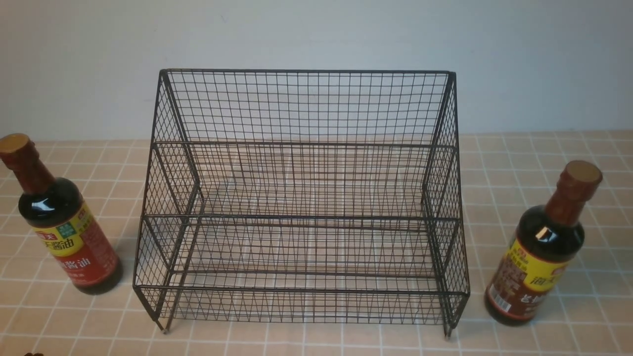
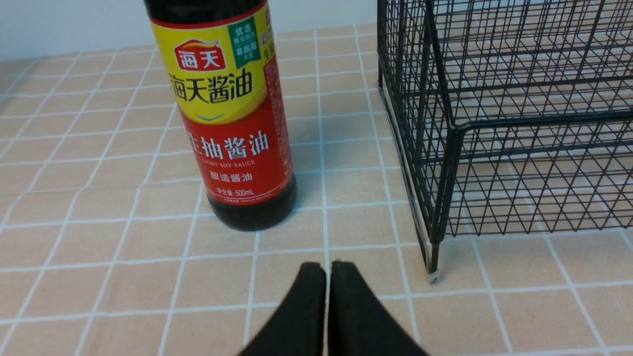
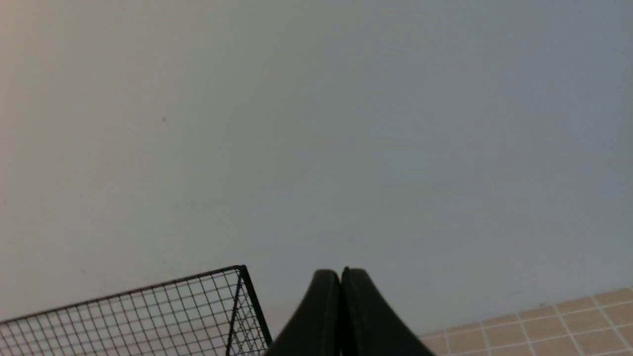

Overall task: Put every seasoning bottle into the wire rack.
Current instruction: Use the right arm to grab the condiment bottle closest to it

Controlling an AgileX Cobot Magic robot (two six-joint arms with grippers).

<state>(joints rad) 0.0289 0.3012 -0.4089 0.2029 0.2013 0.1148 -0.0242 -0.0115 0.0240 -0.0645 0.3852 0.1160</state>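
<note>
The red-label bottle (image 1: 69,232) is standing upright on the desk (image 1: 544,341) left of the rack (image 1: 304,198) and the brown-label bottle (image 1: 539,257) upright to its right, both clear of the wire, long axes vertical, caps pointing up, labels facing the robot. The rack is sitting on its feet between them, long side running left to right, stepped front facing the robot, tall back toward the wall (image 1: 316,34). The left fingers (image 2: 309,306) are pressing together, empty, near the red-label bottle's base; the right fingers (image 3: 321,311) are also resting together, empty.
</note>
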